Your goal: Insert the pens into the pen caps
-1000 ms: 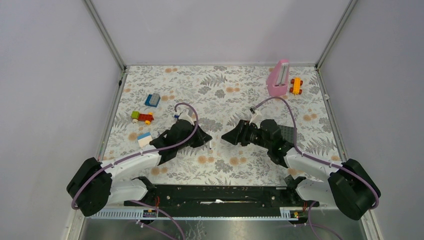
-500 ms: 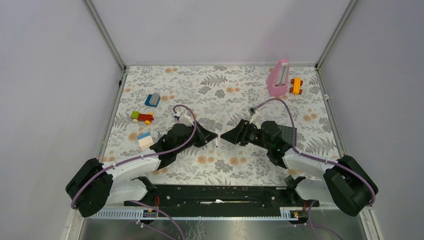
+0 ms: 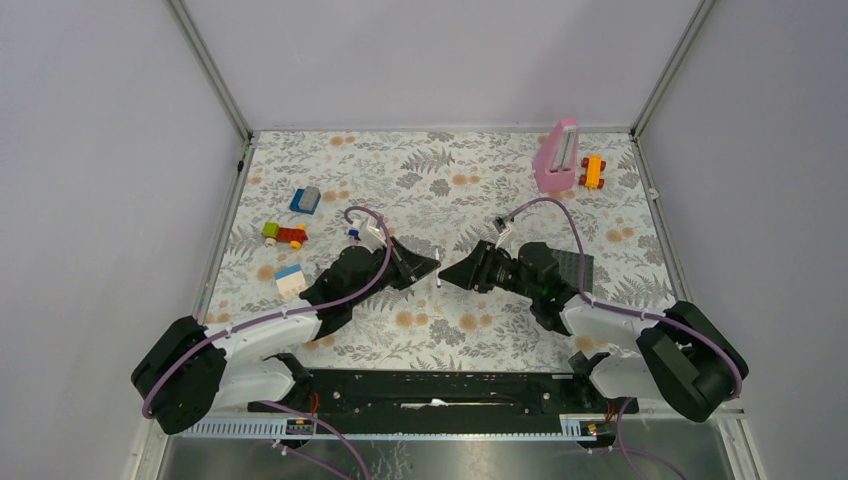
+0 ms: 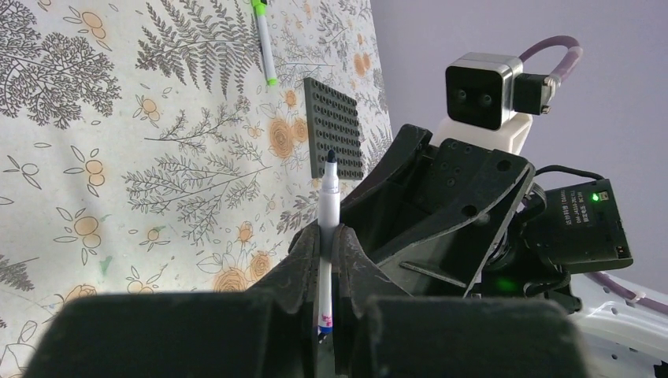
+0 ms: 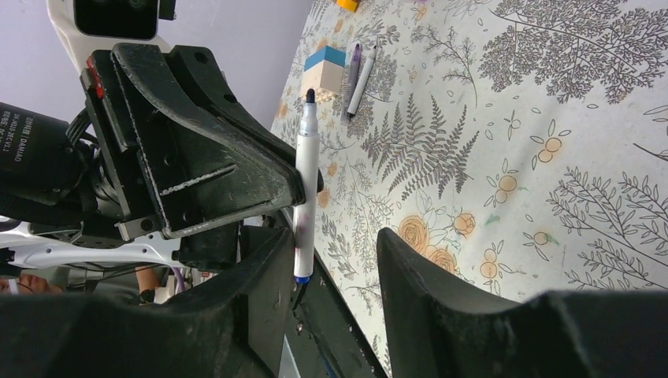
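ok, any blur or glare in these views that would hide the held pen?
Top external: even, soft light and no glare, but the pen is only a thin sliver. Left wrist: the pen is sharp; the left hand is dark and goes soft near the lens. Right wrist: the pen and mat are crisp; the right hand is a blurred foreground.

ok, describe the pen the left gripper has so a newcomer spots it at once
Middle of the mat, at the left gripper. The pen is clamped between its fingers, dark tip out. It's the only pen off the mat; the green-tipped pen lies flat.
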